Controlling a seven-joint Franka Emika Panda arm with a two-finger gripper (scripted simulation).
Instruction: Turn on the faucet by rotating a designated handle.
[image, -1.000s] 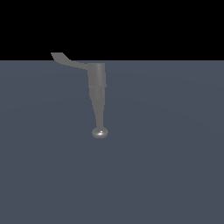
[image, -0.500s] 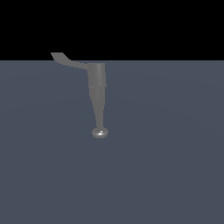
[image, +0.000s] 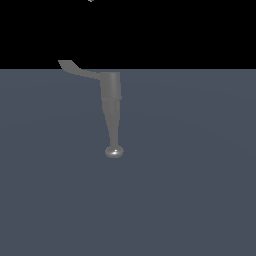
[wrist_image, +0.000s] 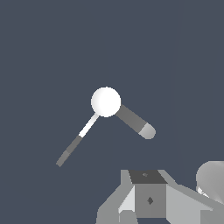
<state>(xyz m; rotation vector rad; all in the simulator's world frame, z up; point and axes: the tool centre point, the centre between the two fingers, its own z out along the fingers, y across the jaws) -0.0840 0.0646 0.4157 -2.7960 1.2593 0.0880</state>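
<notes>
Faucet (image: 112, 107) standing out as a dull grey column on the flat blue-grey table (image: 200, 190), near the middle of the exterior view and close to the table's far edge, where black background begins. Long axis running down the exterior picture: wide end at the horizon line, tapering to a small shiny rounded knob (image: 114, 151) at the near end. Handle (image: 75, 69) branching from the wide end toward the exterior view's left, a thin flat lever curving out with a flared tip raised against the black. No robot part identifiable in that view beyond a tiny pale speck at the upper edge, too small to name. Seen quite differently from the wrist camera: faucet (wrist_image: 106, 102) as a bright white round disc with a short grey stub with a rounded end (wrist_image: 136, 124) jutting from it, and the handle (wrist_image: 76, 142) as a slim straight strip, white near the disc and grey farther out, pointing away at a wide angle from the stub. Taper of the column hidden there; curve and upturned tip of the lever flattened out. Gripper (wrist_image: 148, 199) visible only in the wrist picture, as grey and white angular housing at the frame's edge, well apart from faucet and handle, touching neither. Fingers cut off by the frame; cannot tell whether released or clenched.
</notes>
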